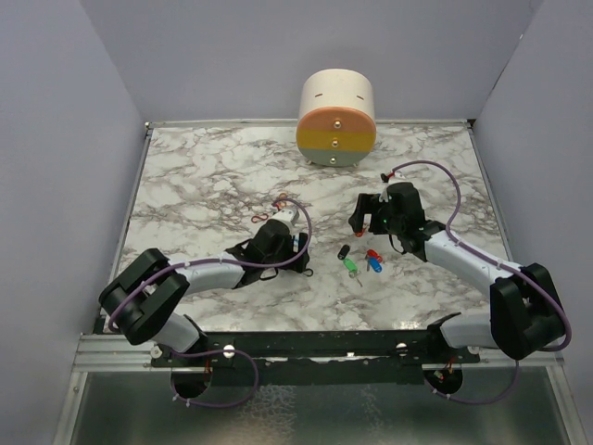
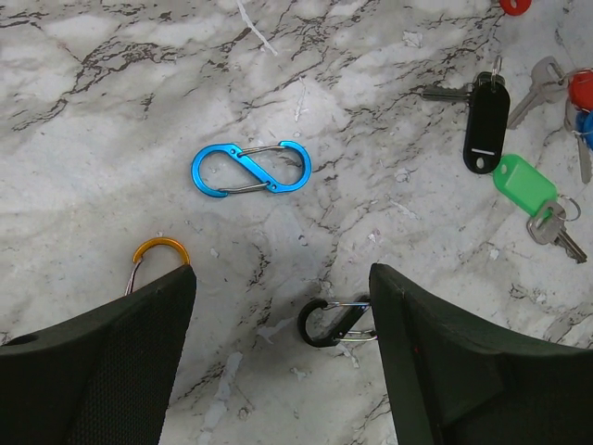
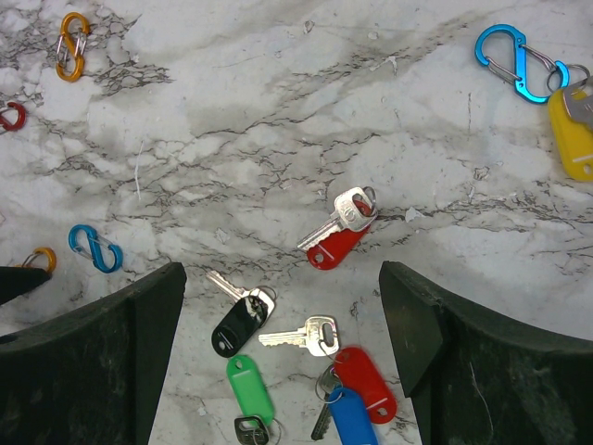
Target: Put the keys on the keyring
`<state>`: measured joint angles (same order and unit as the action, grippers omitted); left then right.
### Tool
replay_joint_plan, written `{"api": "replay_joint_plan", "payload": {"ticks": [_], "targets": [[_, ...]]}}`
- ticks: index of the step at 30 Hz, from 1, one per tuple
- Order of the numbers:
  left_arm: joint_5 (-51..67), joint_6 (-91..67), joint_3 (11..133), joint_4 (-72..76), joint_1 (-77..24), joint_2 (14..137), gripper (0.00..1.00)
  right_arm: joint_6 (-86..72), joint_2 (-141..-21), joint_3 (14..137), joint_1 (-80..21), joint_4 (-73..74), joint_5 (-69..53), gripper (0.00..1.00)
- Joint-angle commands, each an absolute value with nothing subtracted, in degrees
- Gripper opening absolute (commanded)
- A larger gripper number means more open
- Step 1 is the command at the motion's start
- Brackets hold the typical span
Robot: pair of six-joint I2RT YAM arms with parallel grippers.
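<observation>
Keys with coloured tags lie loose on the marble between the arms (image 1: 361, 261). The right wrist view shows a red-tagged key (image 3: 338, 239), a black one (image 3: 239, 324), a green one (image 3: 250, 389), a second red (image 3: 366, 380) and a blue (image 3: 352, 419). My right gripper (image 3: 283, 269) hovers open just above them, holding nothing. A yellow-tagged key (image 3: 569, 130) touches a blue S-shaped keyring clip (image 3: 512, 60). My left gripper (image 2: 283, 273) is open over bare marble. A blue clip (image 2: 251, 169) lies ahead of it and a black clip (image 2: 332, 322) by its right finger.
A round cream container with orange, yellow and grey drawers (image 1: 336, 118) stands at the back. An orange clip (image 2: 159, 250) peeks from behind the left finger. Orange (image 3: 72, 44) and red (image 3: 11, 115) clips lie farther off. Grey walls enclose the table (image 1: 204, 176).
</observation>
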<state>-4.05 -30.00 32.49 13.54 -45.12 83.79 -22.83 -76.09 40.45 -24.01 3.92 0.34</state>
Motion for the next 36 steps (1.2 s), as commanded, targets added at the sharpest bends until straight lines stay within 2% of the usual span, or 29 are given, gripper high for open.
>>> {"api": "replay_joint_plan", "payload": {"ticks": [1,13,26,36], "targets": [[-6.9,-29.0,34.2,13.8,-45.4,84.6,0.78,-23.0,-75.5,41.6,-24.0,3.8,0.2,0.87],[-9.2,-27.7,36.0,13.5,-45.1,83.5,0.78,-22.7,-75.6,41.6,-23.9,3.8,0.3,0.87],[-19.5,-26.9,32.0,7.2,-45.1,69.6,0.78,-22.1,-75.9,42.2,-23.9,4.7,1.0,0.87],[-22.1,-27.7,29.2,3.6,-45.1,71.1,0.76,-22.0,-75.8,42.2,-23.9,4.4,0.3,0.87]]}}
